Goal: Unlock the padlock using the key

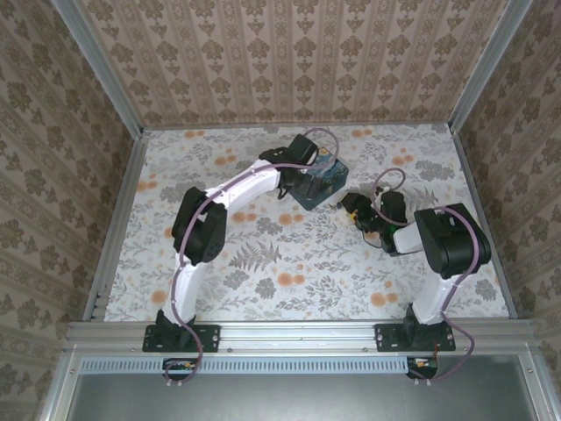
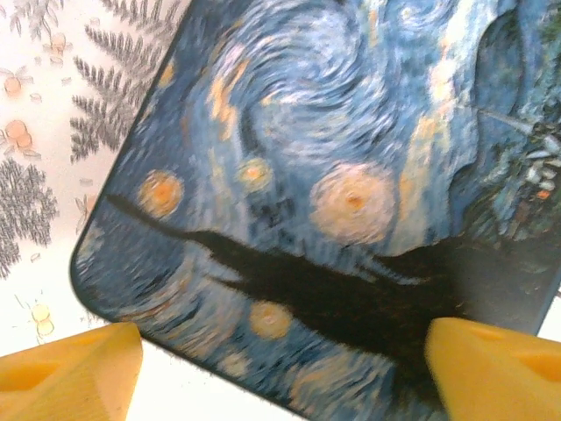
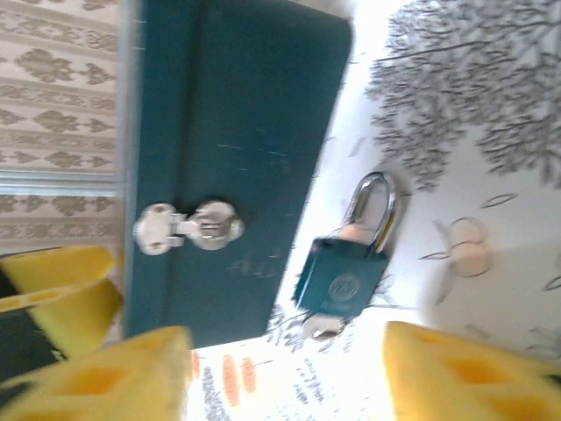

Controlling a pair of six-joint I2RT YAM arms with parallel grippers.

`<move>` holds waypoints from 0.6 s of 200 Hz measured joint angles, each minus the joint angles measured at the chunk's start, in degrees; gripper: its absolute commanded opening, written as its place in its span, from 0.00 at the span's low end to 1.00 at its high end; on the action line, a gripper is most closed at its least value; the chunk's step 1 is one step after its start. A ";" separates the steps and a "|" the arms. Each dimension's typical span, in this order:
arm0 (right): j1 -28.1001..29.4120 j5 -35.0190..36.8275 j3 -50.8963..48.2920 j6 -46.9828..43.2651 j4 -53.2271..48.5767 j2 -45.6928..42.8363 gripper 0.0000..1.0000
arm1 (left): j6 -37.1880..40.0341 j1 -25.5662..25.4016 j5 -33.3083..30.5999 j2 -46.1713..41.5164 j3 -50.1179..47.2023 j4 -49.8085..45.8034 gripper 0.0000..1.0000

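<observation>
A: Where did your padlock (image 3: 340, 282) lie, and what room had you?
B: On the table (image 1: 289, 267), just beside the tin (image 3: 237, 132), on its clasp (image 3: 187, 228) side, with the key (image 3: 323, 328) at its base. Bare table lay open toward your arms.
A: Any writing?
B: A round stamp on the padlock body, too blurred to read.
A: Your fingers?
B: Left gripper (image 2: 280, 377): apart above the tin lid, holding nothing. Right gripper (image 3: 285, 377): apart, short of the padlock, touching nothing.
</observation>
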 measured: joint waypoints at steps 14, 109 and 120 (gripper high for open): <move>-0.35 -0.48 -0.44 -1.05 -2.62 -3.74 1.00 | -0.79 1.01 1.66 -2.97 -3.10 -0.13 1.00; -10.62 24.00 7.63 -30.42 -39.17 -33.92 1.00 | -0.66 22.62 -2.80 -47.69 -41.09 22.18 1.00; -10.64 28.20 4.66 -33.86 -36.28 -33.90 0.99 | 1.11 26.05 -4.68 -52.17 -48.52 26.51 1.00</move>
